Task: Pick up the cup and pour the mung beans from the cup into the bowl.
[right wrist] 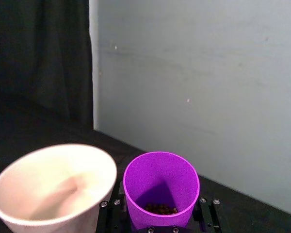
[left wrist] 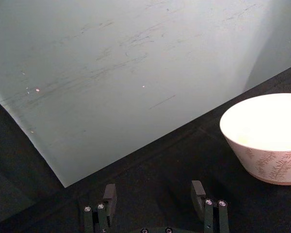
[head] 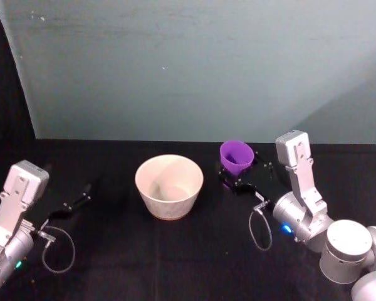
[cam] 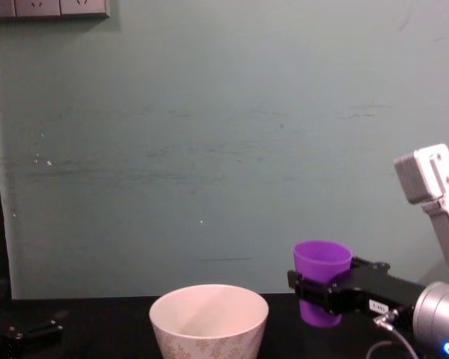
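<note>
Cup (cam: 323, 262) upright, clamped in right hand (cam: 318, 292) | bowl (cam: 208, 318) just beside cup | left hand (left wrist: 155, 190) open, parked

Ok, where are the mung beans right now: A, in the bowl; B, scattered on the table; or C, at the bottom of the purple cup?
C: the right wrist view shows dark beans lying at the bottom of the cup, which the right claw grips, while the bowl is bare inside; the left claw sits open at the left.
</note>
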Tool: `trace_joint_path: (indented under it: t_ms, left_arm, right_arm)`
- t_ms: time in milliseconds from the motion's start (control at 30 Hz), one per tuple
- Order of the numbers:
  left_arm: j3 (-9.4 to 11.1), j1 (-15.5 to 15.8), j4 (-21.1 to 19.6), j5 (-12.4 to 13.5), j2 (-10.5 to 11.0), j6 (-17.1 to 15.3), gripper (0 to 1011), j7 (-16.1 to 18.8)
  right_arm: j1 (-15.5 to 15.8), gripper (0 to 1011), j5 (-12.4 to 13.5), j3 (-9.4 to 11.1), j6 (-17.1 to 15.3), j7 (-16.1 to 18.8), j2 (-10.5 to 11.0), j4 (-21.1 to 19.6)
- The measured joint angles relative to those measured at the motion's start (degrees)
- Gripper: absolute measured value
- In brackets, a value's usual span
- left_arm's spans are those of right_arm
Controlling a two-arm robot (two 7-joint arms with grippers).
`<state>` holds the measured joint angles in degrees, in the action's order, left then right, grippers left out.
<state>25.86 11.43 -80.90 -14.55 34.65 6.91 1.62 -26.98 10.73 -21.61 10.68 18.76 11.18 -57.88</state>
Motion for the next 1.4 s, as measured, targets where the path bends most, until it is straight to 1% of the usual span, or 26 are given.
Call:
trace_joint_path:
  t_ms: [100, 433, 533, 1400]
  left_arm:
    - [0.0, 0.0, 0.0, 0.0, 0.0, 0.0, 1011, 0.0]
    - [0.0, 0.0, 0.0, 0.0, 0.0, 0.0, 1012, 0.0]
    - [0.0, 0.0, 0.0, 0.0, 0.0, 0.0, 1011, 0.0]
    - [0.0, 0.0, 0.0, 0.0, 0.0, 0.0, 1011, 0.0]
  right_arm:
    - [0.9, 724, -0.4, 0.8, -0.1, -0.5, 0.0, -2.6]
    - [1.8, 724, -1.8, 2.0, -0.4, -0.7, -0.4, -5.9]
    - [1.9, 723, -2.8, 2.0, -0.2, -1.1, -0.5, -5.9]
    - [1.8, 723, -2.2, 2.0, -0.2, -1.0, -0.5, -6.0]
